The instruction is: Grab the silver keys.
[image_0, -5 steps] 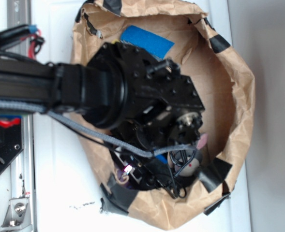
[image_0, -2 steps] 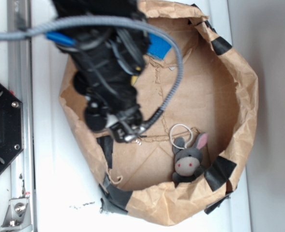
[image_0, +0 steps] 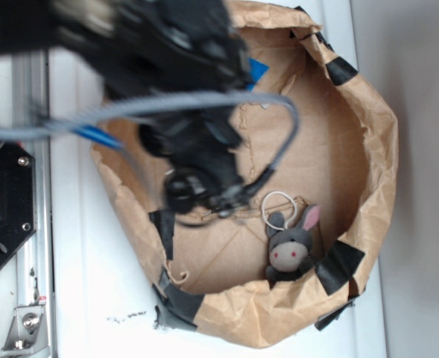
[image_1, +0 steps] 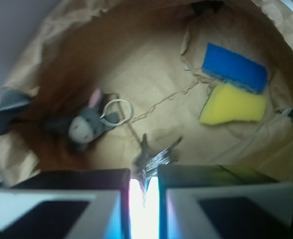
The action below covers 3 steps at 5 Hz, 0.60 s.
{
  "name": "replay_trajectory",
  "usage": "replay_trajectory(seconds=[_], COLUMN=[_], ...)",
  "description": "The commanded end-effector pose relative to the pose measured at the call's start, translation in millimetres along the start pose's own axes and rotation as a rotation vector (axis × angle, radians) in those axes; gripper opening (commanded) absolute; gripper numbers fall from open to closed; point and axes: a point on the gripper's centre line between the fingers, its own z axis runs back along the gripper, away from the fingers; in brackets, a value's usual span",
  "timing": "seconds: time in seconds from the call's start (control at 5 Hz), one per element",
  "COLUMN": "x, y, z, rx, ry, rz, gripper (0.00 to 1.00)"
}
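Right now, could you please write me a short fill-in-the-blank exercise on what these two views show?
1. The silver keys hang between the ____ of the gripper.
2. The donkey plush has a round metal ____ attached.
3. The blue sponge lies beside a ____ one.

Missing words: jaws; ring; yellow

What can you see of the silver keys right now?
The keys are a small fanned bunch of flat, shiny silver metal. In the wrist view they hang just ahead of the gripper, whose nearly closed jaws appear to pinch the bunch's near end. The paper bag floor lies below them. In the exterior view the arm mostly hides them.
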Motion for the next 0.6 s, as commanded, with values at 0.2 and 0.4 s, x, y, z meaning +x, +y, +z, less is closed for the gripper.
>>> replay_trajectory(seconds=[0.2, 0.4], x=[12.0, 12.1], y=[-4.9, -4.4], z=[19.2, 17.9], rx=[-0.019, -0.014], ry=[-0.155, -0.157], rz=[-0.024, -0.021], gripper=[0.0, 0.0])
